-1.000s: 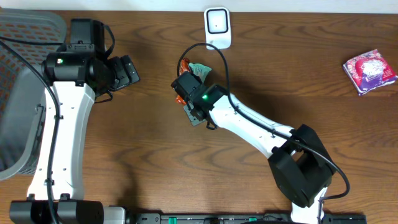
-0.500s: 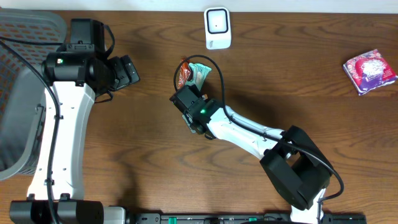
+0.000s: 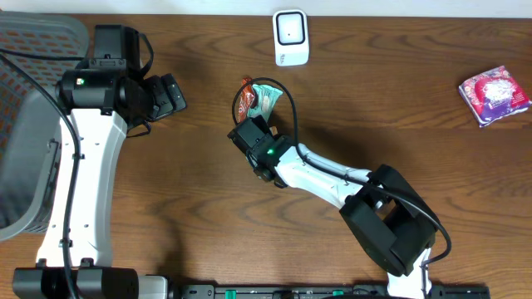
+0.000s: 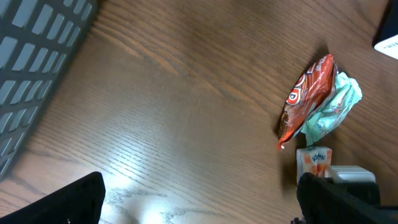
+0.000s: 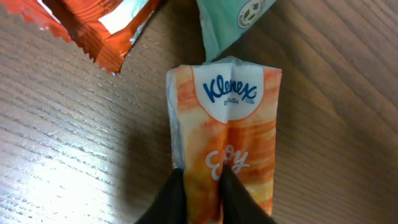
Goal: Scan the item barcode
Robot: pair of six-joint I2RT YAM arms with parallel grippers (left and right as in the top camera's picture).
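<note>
The item in my grip is an orange Kleenex tissue pack (image 5: pixel 227 124), lying flat on the wooden table. My right gripper (image 5: pixel 202 180) is shut on its near end, and both fingers pinch a fold of the wrapper. No barcode shows on the pack. From overhead the right gripper (image 3: pixel 248 126) covers the pack, just below a red snack wrapper (image 3: pixel 244 98) and a green packet (image 3: pixel 268 100). The white scanner (image 3: pixel 291 37) stands at the table's far edge. My left gripper (image 3: pixel 170 95) hangs open at the left, holding nothing. The left wrist view shows the pack (image 4: pixel 314 160) at its lower right.
A grey mesh basket (image 3: pixel 33 124) stands at the table's left edge. A pink patterned packet (image 3: pixel 495 95) lies at the far right. The red wrapper (image 5: pixel 93 31) and green packet (image 5: pixel 236 18) lie just beyond the tissue pack's far end.
My right gripper has lowered toward the table just below the red and green packets, and its jaws have closed on the tissue pack. The left arm has not moved.
</note>
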